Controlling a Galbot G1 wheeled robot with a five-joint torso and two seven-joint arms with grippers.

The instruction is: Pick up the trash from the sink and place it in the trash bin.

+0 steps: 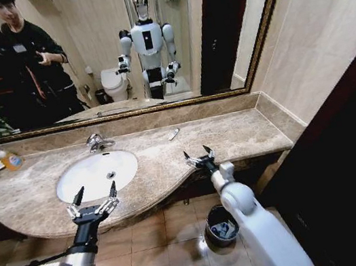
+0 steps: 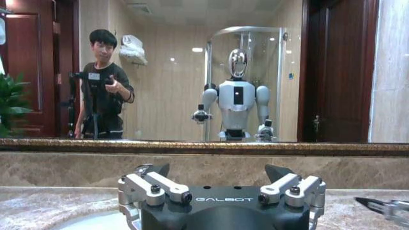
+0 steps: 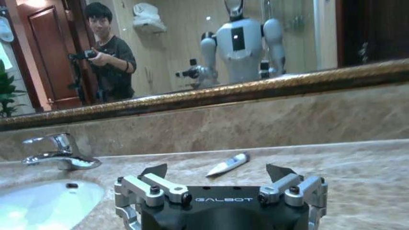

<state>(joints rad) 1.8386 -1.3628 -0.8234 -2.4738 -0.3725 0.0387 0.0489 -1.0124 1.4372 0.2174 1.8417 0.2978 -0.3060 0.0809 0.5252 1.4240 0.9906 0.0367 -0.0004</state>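
Note:
The white oval sink (image 1: 96,175) sits in the beige marble counter, its bowl showing bare white around the drain. My left gripper (image 1: 94,192) hovers open at the sink's front rim, holding nothing. Right of the sink, my right gripper (image 1: 196,156) stands open above the counter's front edge, also holding nothing. One piece of trash, a small white tube (image 1: 174,133), lies on the counter behind the right gripper, near the mirror wall; the right wrist view shows the tube (image 3: 227,165) just beyond the open fingers. The black trash bin (image 1: 220,225) stands on the floor under the counter with white-blue litter inside.
A chrome faucet (image 1: 99,143) rises behind the sink. An orange-yellow soap bottle (image 1: 9,160) stands at the counter's far left beside a plant. A wide mirror backs the counter and a tiled wall closes the right side. Dark cabinet panels stand at the right.

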